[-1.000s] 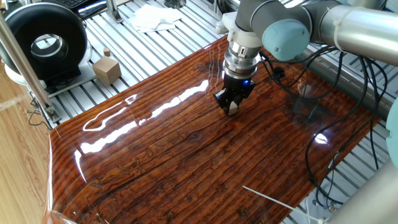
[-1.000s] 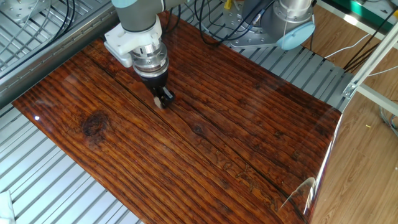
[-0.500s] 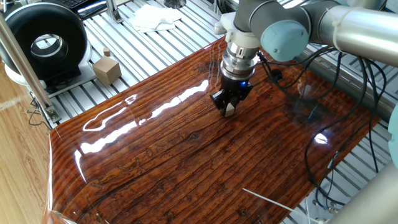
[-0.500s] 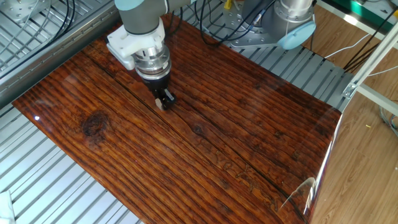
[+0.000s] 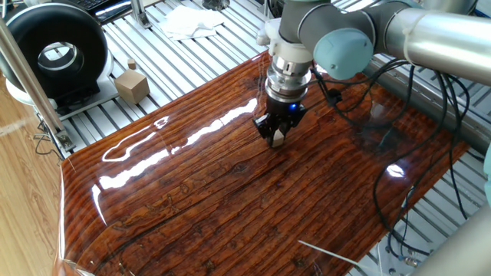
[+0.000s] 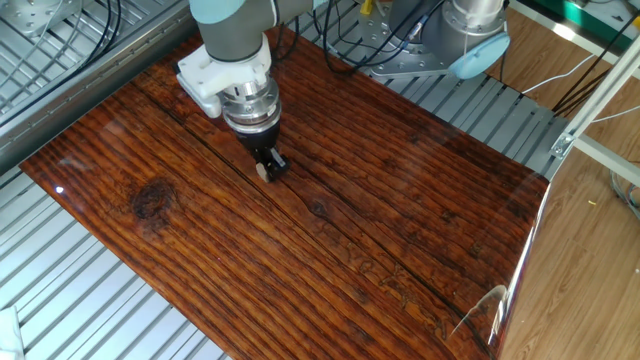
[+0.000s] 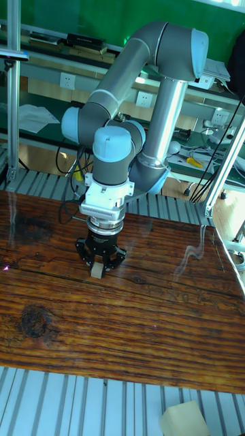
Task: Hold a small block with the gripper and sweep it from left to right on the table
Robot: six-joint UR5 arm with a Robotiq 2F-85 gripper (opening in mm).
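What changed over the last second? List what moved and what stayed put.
The claw, shut on the small block, slid across the table: toward the left of the picture in one fixed view, toward the right in the other fixed view. The block stayed pinched at the fingertips, down at the board. The larger tan cube on the slatted frame did not move.

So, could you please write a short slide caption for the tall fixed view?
The gripper pinches the small block against the glossy wood-grain table, with the arm's wrist upright above it.
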